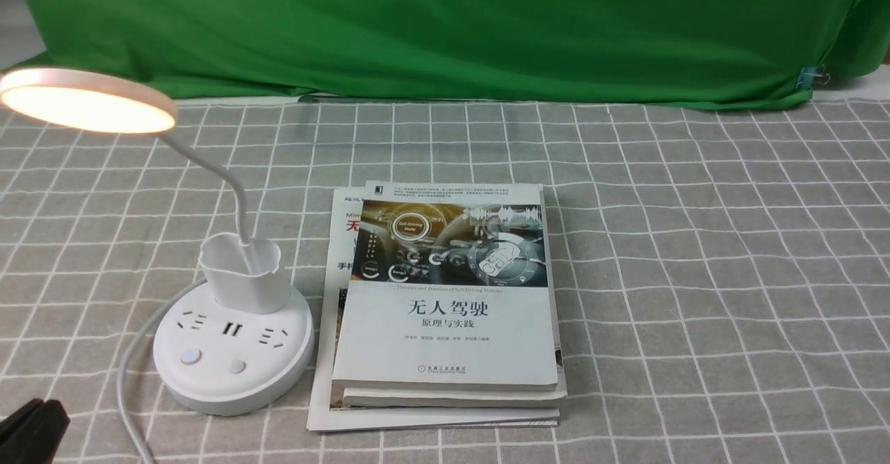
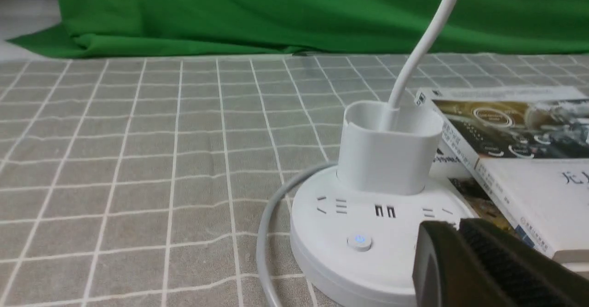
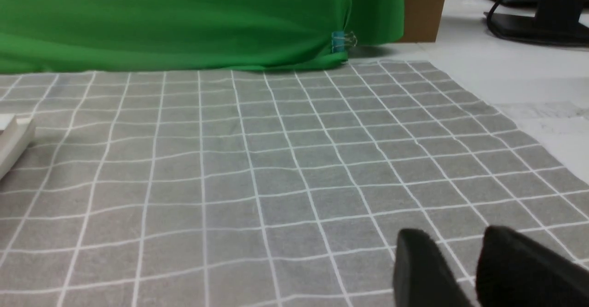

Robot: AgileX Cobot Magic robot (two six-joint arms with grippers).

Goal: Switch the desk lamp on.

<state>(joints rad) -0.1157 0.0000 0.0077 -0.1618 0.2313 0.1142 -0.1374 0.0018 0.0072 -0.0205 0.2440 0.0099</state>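
Observation:
The white desk lamp's round base stands at the front left, with sockets and two buttons. The left button glows blue; the right button is plain. The cup holds the bendy neck, and the disc head glows warm white. My left gripper is shut and empty, low at the front left, apart from the base. In the left wrist view it hides the right button; the lit button shows. My right gripper is open over bare cloth.
A stack of books lies just right of the lamp base. The lamp's grey cord loops off the front left. A green backdrop hangs along the far edge, held by a clip. A grey checked cloth covers the table.

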